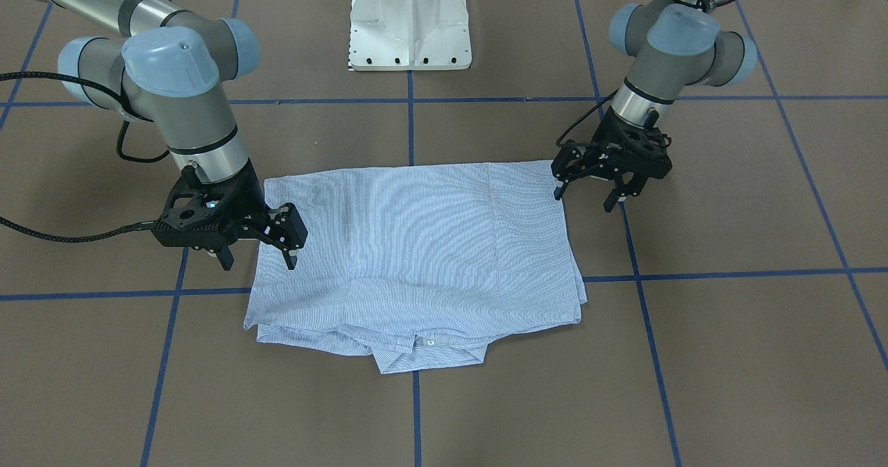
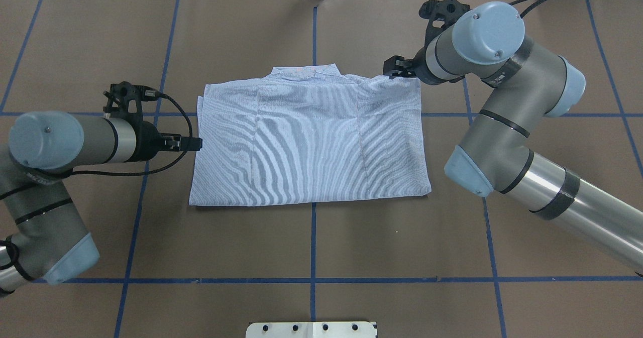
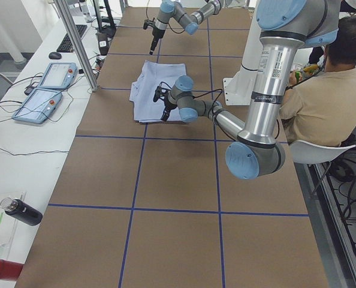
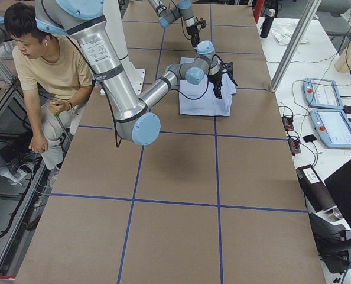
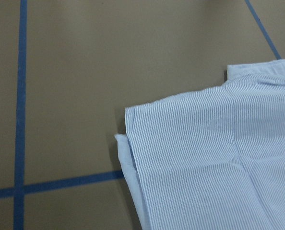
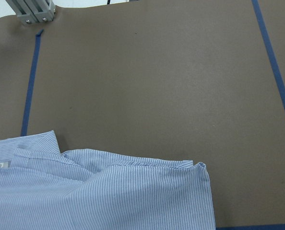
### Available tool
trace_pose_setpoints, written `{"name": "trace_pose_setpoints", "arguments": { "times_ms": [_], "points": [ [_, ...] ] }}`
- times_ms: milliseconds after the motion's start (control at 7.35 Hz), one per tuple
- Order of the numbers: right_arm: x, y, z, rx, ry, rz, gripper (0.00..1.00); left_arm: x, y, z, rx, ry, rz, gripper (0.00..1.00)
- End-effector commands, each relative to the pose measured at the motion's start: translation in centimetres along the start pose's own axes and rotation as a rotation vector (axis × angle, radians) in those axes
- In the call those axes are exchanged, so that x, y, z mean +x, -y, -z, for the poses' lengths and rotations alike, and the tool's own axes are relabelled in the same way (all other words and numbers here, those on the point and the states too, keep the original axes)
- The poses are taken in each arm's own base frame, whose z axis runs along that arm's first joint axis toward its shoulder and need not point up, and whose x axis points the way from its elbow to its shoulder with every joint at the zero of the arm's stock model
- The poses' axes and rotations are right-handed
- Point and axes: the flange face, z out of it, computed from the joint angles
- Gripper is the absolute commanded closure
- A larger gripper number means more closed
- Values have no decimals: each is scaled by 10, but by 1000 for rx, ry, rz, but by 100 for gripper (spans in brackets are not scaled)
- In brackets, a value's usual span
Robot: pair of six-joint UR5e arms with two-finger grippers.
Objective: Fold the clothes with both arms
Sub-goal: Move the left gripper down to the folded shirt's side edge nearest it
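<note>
Blue striped shirt [image 2: 311, 142] folded flat on brown table [image 2: 311, 242]; left gripper [image 1: 584, 198], right gripper [image 1: 258, 259] at opposite edges, jaws apart, empty.

My right arm [image 4: 104, 59], the near, large one, bends across the brown table [image 4: 175, 195]. My right gripper [image 4: 217, 90] points down over the folded light blue shirt [image 4: 199, 103]; it does not touch the cloth. My left gripper [image 4: 195, 41], small and far, hangs just beyond the shirt. A seated man [image 4: 45, 65] in a tan T-shirt is well apart from the shirt. Two teach pendants [image 4: 320, 93] lie off the shirt's opposite side.
</note>
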Motion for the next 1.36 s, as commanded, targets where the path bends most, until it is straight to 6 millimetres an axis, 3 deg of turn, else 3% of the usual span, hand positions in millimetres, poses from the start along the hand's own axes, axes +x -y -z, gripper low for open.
{"name": "trace_pose_setpoints", "arguments": {
  "times_ms": [0, 545, 953, 1225],
  "points": [
    [0, -2, 3, 3, 6, 2, 0, 27, -66, -13, -24, -7, 87, 0],
    [0, -2, 3, 4, 4, 2, 0, 29, -81, -23, -42, 3, 77, 18],
    [-1, -4, 1, 1, 3, 4, 0, 33, -90, -26, -58, -1, 71, 18],
    [-1, -5, 1, 0, 3, 5, 0, 38, -98, -27, -73, -7, 63, 38]
  ]
}}
